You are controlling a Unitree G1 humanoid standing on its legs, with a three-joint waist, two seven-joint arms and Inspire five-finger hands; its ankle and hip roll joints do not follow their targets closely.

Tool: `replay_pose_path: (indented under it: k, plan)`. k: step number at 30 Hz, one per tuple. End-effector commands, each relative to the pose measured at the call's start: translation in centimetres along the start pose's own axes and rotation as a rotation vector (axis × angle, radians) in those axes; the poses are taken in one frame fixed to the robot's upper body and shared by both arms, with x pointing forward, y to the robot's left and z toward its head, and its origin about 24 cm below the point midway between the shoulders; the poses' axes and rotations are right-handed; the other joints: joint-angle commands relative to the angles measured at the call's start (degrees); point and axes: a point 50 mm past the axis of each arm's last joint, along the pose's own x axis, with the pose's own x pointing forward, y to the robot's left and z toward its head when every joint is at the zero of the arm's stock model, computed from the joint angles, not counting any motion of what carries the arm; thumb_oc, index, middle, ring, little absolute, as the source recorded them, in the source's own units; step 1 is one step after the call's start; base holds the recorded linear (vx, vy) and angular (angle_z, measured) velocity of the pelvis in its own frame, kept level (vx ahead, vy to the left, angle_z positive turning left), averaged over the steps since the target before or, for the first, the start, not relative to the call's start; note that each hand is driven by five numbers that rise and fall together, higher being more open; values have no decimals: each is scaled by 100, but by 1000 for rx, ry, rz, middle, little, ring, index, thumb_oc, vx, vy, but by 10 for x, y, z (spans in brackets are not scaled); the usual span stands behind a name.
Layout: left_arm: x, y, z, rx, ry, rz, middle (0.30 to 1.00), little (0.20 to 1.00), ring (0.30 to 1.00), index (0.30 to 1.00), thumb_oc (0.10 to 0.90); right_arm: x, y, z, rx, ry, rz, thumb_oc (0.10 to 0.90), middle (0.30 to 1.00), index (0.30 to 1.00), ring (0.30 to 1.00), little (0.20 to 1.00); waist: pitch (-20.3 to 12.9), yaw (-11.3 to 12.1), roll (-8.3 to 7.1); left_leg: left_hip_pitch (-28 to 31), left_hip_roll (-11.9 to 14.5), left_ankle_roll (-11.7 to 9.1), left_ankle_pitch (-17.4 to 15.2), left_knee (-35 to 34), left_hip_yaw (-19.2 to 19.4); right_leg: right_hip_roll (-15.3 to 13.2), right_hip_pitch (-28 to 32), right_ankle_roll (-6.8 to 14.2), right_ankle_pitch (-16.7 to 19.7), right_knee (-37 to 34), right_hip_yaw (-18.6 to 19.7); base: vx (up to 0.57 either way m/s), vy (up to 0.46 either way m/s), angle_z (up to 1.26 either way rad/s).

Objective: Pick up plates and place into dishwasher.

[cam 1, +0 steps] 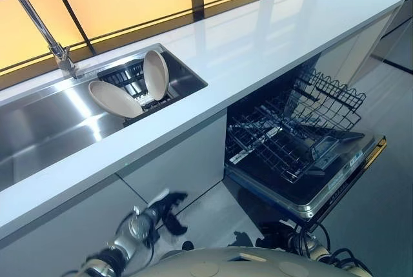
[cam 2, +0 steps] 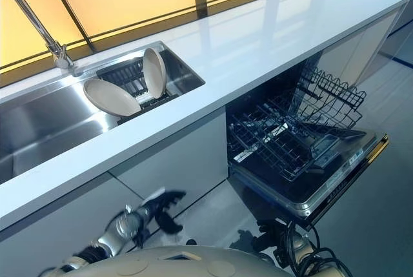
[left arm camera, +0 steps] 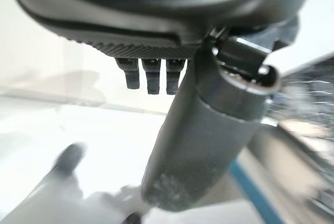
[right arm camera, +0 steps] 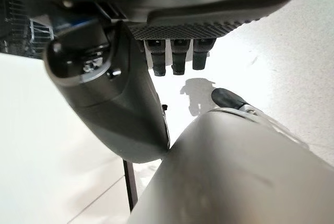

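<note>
Where the head camera's left eye looks down, a long glossy white countertop [cam 1: 258, 38] runs across, with a brushed stainless-steel sink [cam 1: 45, 128] sunk into it and a curved chrome faucet [cam 1: 39, 25] at its back edge. At the sink's right end sits a dark slotted dish rack [cam 1: 132, 80] holding 2 plates: 1 beige oval plate [cam 1: 115, 99] leaning low on the rack's left, and 1 round beige plate [cam 1: 156, 73] standing nearly upright just beside it. Both look smooth and matte. Under the counter to the right, the dishwasher [cam 1: 310, 193] stands with its door folded down and 2 black wire racks in view: the lower rack [cam 1: 277, 141] pulled out over the door, the upper rack [cam 1: 329, 96] behind it. The left hand [cam 1: 169, 209] hangs low in front of the pale cabinet fronts, dark fingers loosely spread and holding nothing, well apart from the plates.

From the right eye, the same layout shows, with the left hand [cam 2: 164, 207] again low and empty.

Along the left wrist, dark ribbed fingers [left arm camera: 152, 75] point straight out side by side, and the grey thumb [left arm camera: 203, 135] stands apart from them, above a pale floor.

Along the right wrist, the right hand [right arm camera: 177, 31] shows fingers [right arm camera: 179, 57] straight in a row, thumb [right arm camera: 115, 98] apart, nothing held.
</note>
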Motion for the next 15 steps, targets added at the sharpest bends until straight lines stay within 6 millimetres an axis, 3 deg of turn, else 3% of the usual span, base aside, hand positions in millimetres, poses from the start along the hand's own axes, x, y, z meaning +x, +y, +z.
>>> replay_pose_path:
  k: [1, 3, 4, 5, 7, 9, 12, 15]
  plan:
    - [8, 44, 87, -101, -303, -29, 900, 900, 900, 900, 800, 0, -6, 6, -59, 0, -6, 800, 900, 900, 900, 900, 103, 178, -44, 306, -586, 444, -875, 115, 231, 149, -545, 58, 146, 346, -150, -6, -5, 14]
    - [-7, 44, 132, -143, -470, -208, 900, 900, 900, 900, 800, 1, -1, 4, -46, -3, -12, 800, 900, 900, 900, 900, 84, 206, -41, 298, -591, 456, -879, 99, 187, 138, -538, 60, 155, 331, -147, -7, -8, 9]
    - [-8, 43, 133, -145, -478, -219, 900, 900, 900, 900, 800, 1, -1, 4, -45, -3, -11, 800, 900, 900, 900, 900, 83, 205, -41, 299, -591, 457, -880, 99, 184, 137, -535, 60, 155, 330, -147, 0, -10, 4]
    - [-24, 32, 165, -120, -607, -386, 900, 900, 900, 900, 800, 1, 0, 2, -39, -3, -14, 800, 900, 900, 900, 900, 77, 216, -27, 310, -588, 466, -893, 88, 165, 130, -528, 68, 158, 334, -141, 0, 0, 0]
    - [-37, 26, 183, -119, -698, -507, 900, 900, 900, 900, 800, 1, 2, 1, -38, -2, -15, 800, 900, 900, 900, 900, 69, 211, -18, 334, -585, 470, -902, 70, 153, 128, -509, 80, 160, 326, -141, 16, -10, 6]
    - [-66, 14, 222, -178, -914, -719, 900, 900, 900, 900, 800, 1, 6, -2, -41, 1, -9, 800, 900, 900, 900, 900, 30, 176, -12, 387, -584, 472, -942, 41, 140, 132, -465, 86, 152, 300, -111, 45, -21, 11]
    - [-92, 4, 252, -392, -1137, -910, 900, 900, 900, 900, 800, 2, 16, -4, -51, -1, 6, 800, 900, 900, 900, 900, 8, 119, -41, 443, -584, 483, -1000, 41, 141, 138, -417, 74, 142, 280, -51, 51, -31, 2]
    - [-109, 13, 265, -571, -1337, -896, 900, 900, 900, 900, 800, 3, 28, -4, -54, -1, 18, 800, 900, 900, 900, 900, 6, 100, -90, 483, -578, 485, -1029, 41, 139, 140, -374, 51, 132, 264, -16, 41, -43, -1]
